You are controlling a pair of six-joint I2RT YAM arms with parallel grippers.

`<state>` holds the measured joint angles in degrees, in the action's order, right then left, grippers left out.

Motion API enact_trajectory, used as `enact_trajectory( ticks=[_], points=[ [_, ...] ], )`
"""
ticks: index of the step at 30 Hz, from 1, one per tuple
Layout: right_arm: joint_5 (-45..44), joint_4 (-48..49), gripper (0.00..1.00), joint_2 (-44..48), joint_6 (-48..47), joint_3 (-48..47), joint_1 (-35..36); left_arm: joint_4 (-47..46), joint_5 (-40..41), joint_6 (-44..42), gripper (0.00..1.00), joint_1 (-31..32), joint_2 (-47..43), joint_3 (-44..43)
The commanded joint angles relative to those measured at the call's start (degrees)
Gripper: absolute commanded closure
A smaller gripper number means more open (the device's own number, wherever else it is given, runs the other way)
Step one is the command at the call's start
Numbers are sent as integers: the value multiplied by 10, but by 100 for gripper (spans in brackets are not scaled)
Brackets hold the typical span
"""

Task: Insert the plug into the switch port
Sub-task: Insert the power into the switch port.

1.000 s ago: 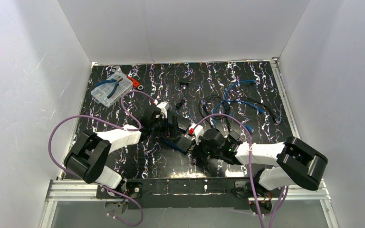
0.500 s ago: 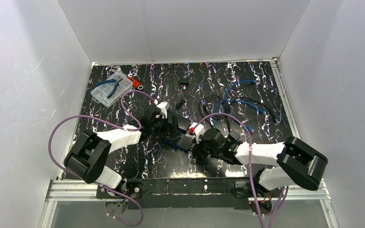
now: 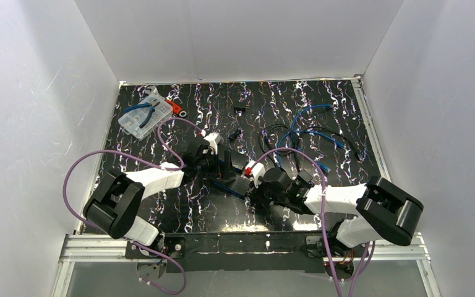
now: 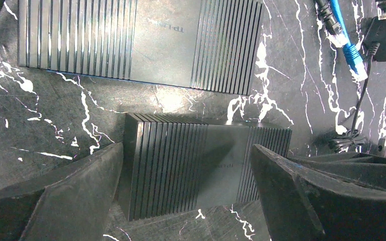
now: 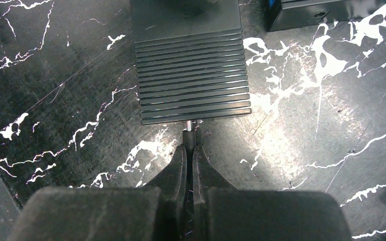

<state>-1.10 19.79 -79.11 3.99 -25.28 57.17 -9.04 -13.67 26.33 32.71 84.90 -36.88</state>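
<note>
Left arm (image 3: 161,178) reaches in low from the left with its wrist pointing down. Left jaws are wide apart, straddling the switch (image 4: 201,165) on the counter (image 4: 40,115). Right arm (image 3: 340,198) is stretched low toward centre. Right jaws are pinched together on the plug (image 5: 187,134), its metal tip at the switch's ribbed end.

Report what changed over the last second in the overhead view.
The right gripper, shut on the plug, crept slightly to the left, toward the switch. Nothing was picked up or let go. The left gripper stayed open where it was. The blue cables and the plastic case did not move.
</note>
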Motion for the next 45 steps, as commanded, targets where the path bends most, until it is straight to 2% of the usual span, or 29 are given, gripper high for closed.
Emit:
enact_trajectory(
  ticks=[1,9,23,41,45],
  points=[
    [3,46,99,-3,-25,-20,2,61,-26,-3,2,8,20,30],
    [-6,32,99,0,-38,-42,2,64,-23,-10,7,21,8,46],
    [-14,21,99,-20,-97,-91,1,68,-11,-12,25,66,4,68],
    [6,23,99,-18,-141,-129,1,43,-44,29,29,119,-75,138],
    [87,4,99,-3,-158,-121,1,48,-46,36,26,123,-108,151]
  ],
)
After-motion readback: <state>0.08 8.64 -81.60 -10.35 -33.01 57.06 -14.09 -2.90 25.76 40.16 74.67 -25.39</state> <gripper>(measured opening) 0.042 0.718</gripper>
